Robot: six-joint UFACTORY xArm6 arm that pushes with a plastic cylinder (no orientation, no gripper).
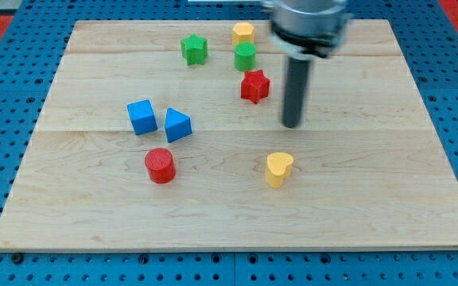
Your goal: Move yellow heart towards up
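Hovering over bare wooden board [372,199], my tip [292,125] isn't touching or pushing anything. It's just right of the red star [254,85]. The yellow heart [278,168] sits near, below the tip, toward the view's bottom.

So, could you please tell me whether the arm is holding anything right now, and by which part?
Nothing is held. My tip only pushes; it stands clear of every block, above the yellow heart in the view and right of the red star.
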